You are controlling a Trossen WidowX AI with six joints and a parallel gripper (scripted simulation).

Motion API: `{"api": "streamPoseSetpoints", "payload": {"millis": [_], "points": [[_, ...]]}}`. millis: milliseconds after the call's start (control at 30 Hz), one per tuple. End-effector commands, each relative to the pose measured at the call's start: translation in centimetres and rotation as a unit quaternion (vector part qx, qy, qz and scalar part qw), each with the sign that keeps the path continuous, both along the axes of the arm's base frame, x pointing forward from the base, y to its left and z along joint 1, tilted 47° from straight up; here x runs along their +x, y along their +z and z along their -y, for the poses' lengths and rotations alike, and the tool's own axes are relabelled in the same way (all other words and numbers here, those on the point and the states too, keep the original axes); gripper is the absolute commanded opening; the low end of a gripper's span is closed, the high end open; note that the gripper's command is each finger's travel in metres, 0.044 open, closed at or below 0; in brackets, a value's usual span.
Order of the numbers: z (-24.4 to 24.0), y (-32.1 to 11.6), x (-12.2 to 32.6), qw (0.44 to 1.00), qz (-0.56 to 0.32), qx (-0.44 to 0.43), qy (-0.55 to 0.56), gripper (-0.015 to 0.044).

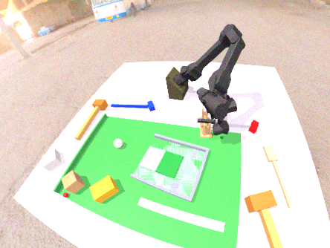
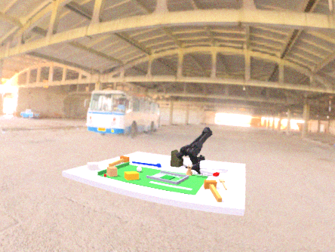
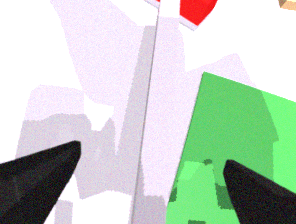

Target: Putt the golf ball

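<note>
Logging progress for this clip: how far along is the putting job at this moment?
Early stage. Done: the open gripper is lined up over the red putter, whose thin shaft runs between the fingertips in the wrist view. In hand: nothing; the putter is not gripped. Left: close on the shaft, lift, and putt the golf ball, which sits on the green mat, away from the raised green.
</note>
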State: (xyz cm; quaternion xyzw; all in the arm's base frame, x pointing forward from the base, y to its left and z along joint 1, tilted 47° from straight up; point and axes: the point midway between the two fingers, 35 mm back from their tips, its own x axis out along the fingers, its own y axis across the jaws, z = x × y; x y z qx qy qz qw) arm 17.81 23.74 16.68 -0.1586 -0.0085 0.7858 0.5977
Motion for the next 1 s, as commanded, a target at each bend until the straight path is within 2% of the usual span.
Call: {"api": "streamPoseSetpoints", "payload": {"millis": [0, 133, 633, 867, 967], "points": [[-0.56, 0.03, -0.28, 1.0, 0.003, 0.001, 0.0, 0.044], [-0.93, 0.01, -0.4, 1.0, 0.003, 0.003, -0.001, 0.044], [-0.68, -0.09, -0.24, 1.0, 0.0, 0.001, 0.0, 0.0046], [-0.66, -0.09, -0.22, 1.0, 0.0, 0.001, 0.0, 0.0], [-0.4, -0.07, -0.07, 1.0, -0.002, -0.003, -0.001, 0.0]]}}
